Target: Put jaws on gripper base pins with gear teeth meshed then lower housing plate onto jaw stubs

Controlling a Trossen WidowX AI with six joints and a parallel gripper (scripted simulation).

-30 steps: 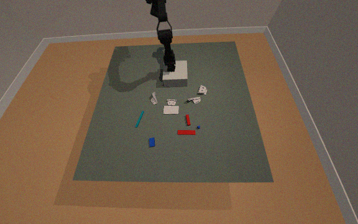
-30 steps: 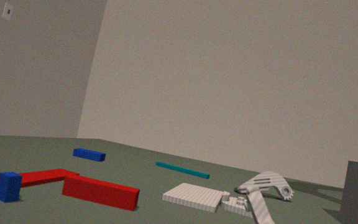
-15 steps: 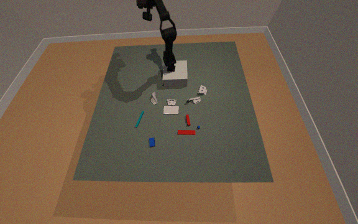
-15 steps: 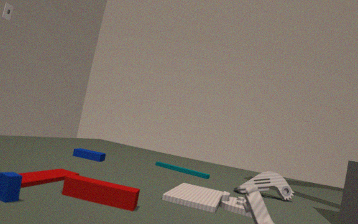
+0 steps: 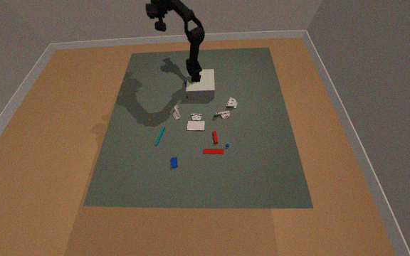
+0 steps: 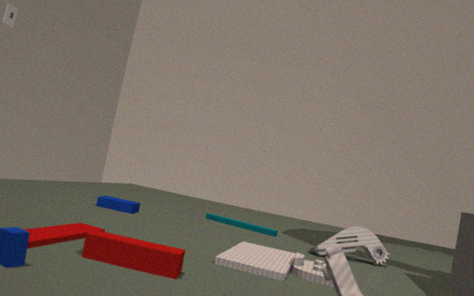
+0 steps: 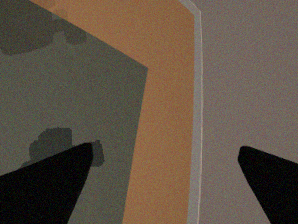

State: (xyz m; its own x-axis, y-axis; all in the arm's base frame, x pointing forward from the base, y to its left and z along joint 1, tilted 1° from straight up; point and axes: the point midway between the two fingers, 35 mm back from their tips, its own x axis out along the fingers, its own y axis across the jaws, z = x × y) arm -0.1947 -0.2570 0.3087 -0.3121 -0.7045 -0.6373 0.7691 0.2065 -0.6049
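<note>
From my remote station I saw a grey-green mat (image 5: 248, 178) spread on an orange floor, with the black arm (image 5: 196, 35) rising from a pale pedestal (image 5: 206, 80). The gripper (image 7: 168, 152) was open wide, nothing between its fingers. The white gripper base (image 5: 196, 125) (image 6: 255, 260) lay flat in front of the pedestal, its slab's long axis running left to right in the top view and its pinned edge facing the pedestal. Off the base on one side, the first jaw (image 5: 176, 113) (image 6: 354, 238) pointed its toothed end rightward in the exterior view; on the other, the second jaw (image 5: 223, 114) (image 6: 344, 273) lay roughly crosswise in the top view. The housing plate (image 5: 232, 103) sat apart, beyond the second jaw and toward the pedestal side. Farther out were two red bars (image 5: 213, 151) (image 6: 132, 255), a slanted teal stick (image 5: 160, 136) (image 6: 241, 224) and two small blue blocks (image 5: 174, 163) (image 6: 118, 205).
</note>
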